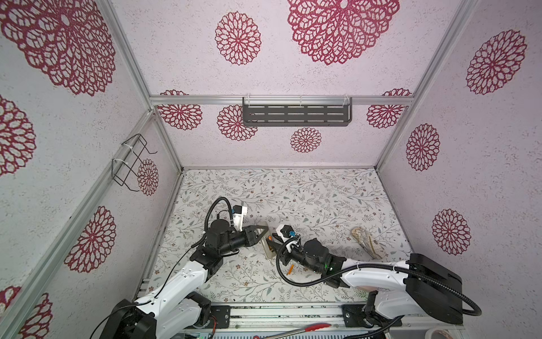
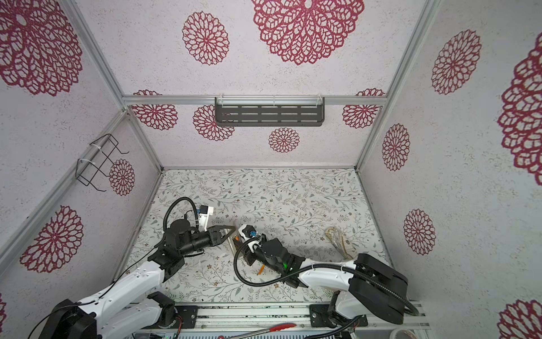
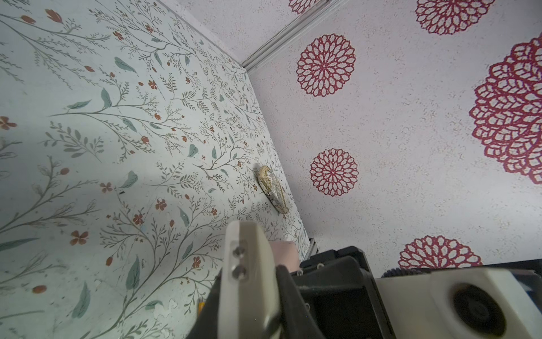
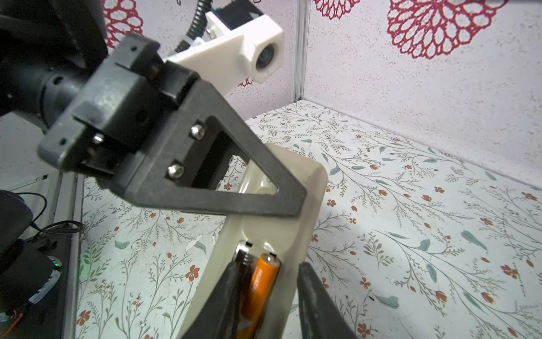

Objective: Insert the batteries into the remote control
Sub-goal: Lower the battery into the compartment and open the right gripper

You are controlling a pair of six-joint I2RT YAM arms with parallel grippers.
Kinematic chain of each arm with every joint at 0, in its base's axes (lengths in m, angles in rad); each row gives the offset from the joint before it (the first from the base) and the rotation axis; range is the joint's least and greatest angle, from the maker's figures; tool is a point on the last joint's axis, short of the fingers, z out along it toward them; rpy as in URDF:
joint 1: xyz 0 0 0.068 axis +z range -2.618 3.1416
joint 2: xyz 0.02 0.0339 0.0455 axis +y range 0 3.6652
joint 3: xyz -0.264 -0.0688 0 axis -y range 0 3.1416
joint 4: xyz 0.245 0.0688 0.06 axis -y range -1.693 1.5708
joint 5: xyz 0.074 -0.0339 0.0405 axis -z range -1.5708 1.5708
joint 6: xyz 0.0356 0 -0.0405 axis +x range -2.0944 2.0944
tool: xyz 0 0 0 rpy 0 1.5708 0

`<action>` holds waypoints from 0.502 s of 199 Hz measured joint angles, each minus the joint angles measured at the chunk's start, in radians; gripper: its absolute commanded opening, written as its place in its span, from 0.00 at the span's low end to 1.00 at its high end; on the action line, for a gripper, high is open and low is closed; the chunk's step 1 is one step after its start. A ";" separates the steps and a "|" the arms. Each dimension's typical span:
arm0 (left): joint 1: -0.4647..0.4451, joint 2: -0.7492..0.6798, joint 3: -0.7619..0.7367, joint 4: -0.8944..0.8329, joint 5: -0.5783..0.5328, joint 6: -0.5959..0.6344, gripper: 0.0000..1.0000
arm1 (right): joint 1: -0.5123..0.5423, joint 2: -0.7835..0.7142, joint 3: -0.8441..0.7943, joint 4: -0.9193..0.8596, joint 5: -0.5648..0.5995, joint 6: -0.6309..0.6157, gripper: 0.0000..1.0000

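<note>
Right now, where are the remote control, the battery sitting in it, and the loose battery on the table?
remote control (image 4: 299,234): right wrist view, on its beige side rim.
battery in the compartment (image 4: 261,281): right wrist view, middle of its orange body.
loose battery (image 1: 290,269): in a top view, mid length.

Right wrist view: remote control (image 4: 311,187) mid-section covered by left claw (image 4: 296,202), lower end cut by frame bottom; button side unseen; seated battery (image 4: 261,287) runs off the bottom edge, far tip hidden; slot beside it under a right claw (image 4: 268,264) finger, contents cannot tell; both top views: remote control mostly hidden between claws; loose battery (image 1: 290,269) on tabletop (image 1: 322,199), one end under right arm (image 1: 316,258), tips too small; clear packet (image 1: 365,240) contents unreadable; red-handled tool (image 1: 318,326) cut off by the bottom edge.
</note>
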 measured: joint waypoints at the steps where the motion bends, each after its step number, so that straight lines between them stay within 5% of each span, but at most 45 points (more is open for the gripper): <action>1: 0.000 0.000 0.000 0.000 0.000 0.000 0.00 | 0.000 0.000 0.000 -0.001 0.001 0.000 0.44; 43: 0.000 0.000 0.006 -0.010 0.000 0.009 0.00 | 0.014 -0.062 0.021 -0.069 0.010 -0.054 0.65; 100: 0.000 -0.002 0.049 -0.061 0.005 0.030 0.00 | 0.017 -0.196 0.108 -0.342 -0.003 -0.155 0.64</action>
